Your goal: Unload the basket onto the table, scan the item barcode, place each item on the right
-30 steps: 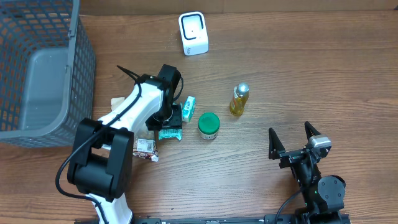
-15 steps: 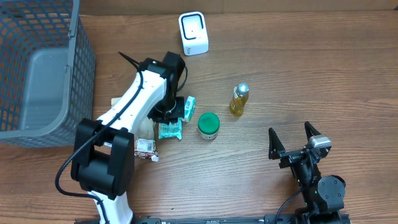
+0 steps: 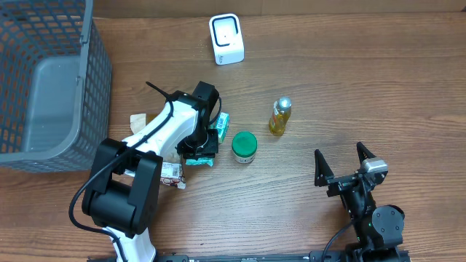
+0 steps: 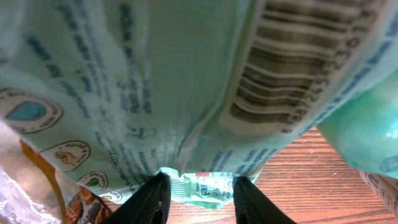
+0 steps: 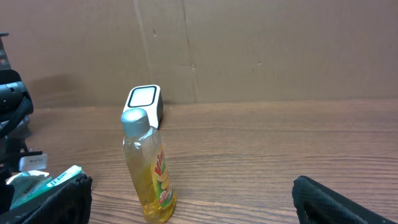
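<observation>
**Overhead view.** Your left arm reaches out over the bench (image 3: 328,73) with its elbow folded. The left hand (image 3: 199,140) points down onto the pale green pouch (image 3: 196,157). The pouch lies among a few small packs, just beside the green-lidded jar (image 3: 245,146). The scanner (image 3: 226,38) stands well apart from it, toward the far edge. The right hand (image 3: 341,161) sits near the front edge with its fingers spread wide and nothing between them.

**Left wrist view.** The pouch fills the frame, and its barcode (image 4: 292,68) runs across the upper right on creased film. The two dark fingers (image 4: 152,202) stand apart with the pouch's crimped end between them. You cannot tell whether they pinch it yet.

The step in hand appears to be the pickup.
- Take hold on the crimped seam, well clear of the bars, so that no finger covers them.
- The film looks soft and will likely sag, so close firmly.
- Lift straight up so that the neighbouring packs are not dragged along.
- Turn the wrist until the bars face the scanner's window as flat as the film allows.

**Right wrist view.** The yellow bottle (image 5: 148,168) stands upright in front of the scanner. The right hand's finger pads show at the two lower corners, far apart and empty. Leave this arm parked, since the carry path appears to lie on the other side of the bottle.
</observation>
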`<state>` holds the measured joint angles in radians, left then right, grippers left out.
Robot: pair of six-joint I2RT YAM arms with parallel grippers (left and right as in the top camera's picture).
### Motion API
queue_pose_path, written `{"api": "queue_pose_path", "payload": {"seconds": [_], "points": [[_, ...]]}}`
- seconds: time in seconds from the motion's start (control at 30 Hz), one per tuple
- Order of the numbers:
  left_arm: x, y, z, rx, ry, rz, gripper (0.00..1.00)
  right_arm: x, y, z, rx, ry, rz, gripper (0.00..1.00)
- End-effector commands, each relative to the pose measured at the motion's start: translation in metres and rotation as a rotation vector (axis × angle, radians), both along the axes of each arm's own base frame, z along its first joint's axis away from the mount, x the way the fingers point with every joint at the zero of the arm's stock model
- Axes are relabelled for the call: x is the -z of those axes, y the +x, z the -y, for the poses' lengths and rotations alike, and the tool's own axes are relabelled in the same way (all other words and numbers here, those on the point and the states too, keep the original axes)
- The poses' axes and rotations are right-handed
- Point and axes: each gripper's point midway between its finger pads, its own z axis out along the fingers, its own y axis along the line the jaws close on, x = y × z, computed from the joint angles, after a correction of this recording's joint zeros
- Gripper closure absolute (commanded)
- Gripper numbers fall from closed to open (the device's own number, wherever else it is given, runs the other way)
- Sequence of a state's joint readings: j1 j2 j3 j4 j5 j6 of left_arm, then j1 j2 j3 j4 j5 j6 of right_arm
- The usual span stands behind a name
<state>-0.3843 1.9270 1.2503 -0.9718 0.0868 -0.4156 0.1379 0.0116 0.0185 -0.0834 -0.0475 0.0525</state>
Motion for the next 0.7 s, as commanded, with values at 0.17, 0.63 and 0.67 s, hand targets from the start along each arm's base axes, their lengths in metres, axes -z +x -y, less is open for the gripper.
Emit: {"api": "queue_pose_path", "payload": {"seconds": [0.17,0.63,0.67], "points": [[0.004,-0.006,-0.008,0.004,0.034,-0.044,0.62,0.003,0.000,0.002,0.009,-0.002,0.001,0.00],[-0.066,0.054,0.002,-0.009,0.036,0.117,0.71,0.003,0.000,0.002,0.009,-0.002,0.001,0.00],[-0.065,0.055,0.000,-0.016,0.052,0.122,0.73,0.003,0.000,0.002,0.009,-0.002,0.001,0.00]]}}
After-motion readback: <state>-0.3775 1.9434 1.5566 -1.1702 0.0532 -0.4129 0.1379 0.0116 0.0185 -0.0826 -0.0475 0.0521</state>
